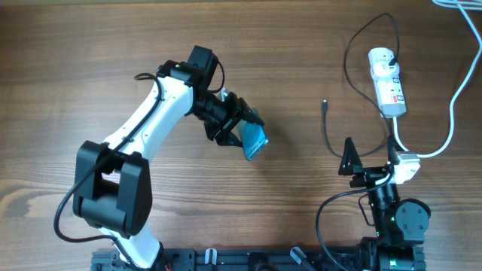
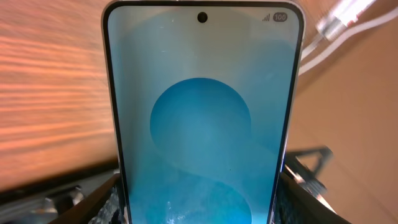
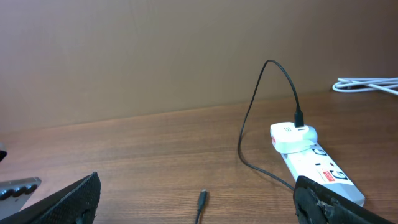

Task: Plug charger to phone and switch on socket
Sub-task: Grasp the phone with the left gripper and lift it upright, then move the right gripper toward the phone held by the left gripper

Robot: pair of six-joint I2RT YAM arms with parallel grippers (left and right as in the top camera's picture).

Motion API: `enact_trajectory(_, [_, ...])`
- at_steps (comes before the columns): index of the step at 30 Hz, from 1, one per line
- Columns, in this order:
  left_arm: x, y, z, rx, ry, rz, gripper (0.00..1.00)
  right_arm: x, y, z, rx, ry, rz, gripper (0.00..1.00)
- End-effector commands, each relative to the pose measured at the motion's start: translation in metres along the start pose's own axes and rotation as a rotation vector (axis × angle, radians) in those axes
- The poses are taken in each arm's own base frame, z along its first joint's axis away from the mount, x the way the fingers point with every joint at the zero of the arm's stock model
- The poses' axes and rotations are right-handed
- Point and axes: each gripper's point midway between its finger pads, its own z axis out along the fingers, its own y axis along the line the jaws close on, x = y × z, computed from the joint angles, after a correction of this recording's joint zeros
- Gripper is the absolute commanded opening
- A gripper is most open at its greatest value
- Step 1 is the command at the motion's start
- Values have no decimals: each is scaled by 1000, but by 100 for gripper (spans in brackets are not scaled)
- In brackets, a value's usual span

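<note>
My left gripper (image 1: 239, 124) is shut on the phone (image 1: 256, 141), gripping its two long edges. The phone is tilted off the table at centre. Its turquoise screen (image 2: 202, 118) fills the left wrist view, with my fingers (image 2: 198, 202) at its lower sides. The charger's dark plug tip (image 1: 324, 103) lies loose on the table. Its thin black cable (image 1: 348, 56) loops back to the adapter in the socket (image 1: 386, 81). My right gripper (image 1: 373, 162) is open and empty, below the tip. In the right wrist view the tip (image 3: 203, 198) lies between my spread fingers (image 3: 199, 205), with the socket (image 3: 314, 163) at right.
A thick white lead (image 1: 452, 113) runs from the socket round the right side and off the top right corner. It also shows in the right wrist view (image 3: 367, 84). A blurred white cable (image 2: 339, 22) shows at the top right of the left wrist view.
</note>
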Motion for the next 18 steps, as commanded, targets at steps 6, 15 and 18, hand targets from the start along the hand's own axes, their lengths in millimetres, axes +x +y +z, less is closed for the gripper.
enact_trajectory(6, [47, -48, -20, 233, 206, 51, 36, -2, -2, 0, 12, -12, -20, 100])
enact_trajectory(15, [50, -50, -21, 244, 216, 54, 36, -2, -2, 0, 12, -12, -20, 100])
enact_trajectory(18, [48, -49, -21, 241, 206, 63, 36, -2, -2, 0, 12, -12, -20, 100])
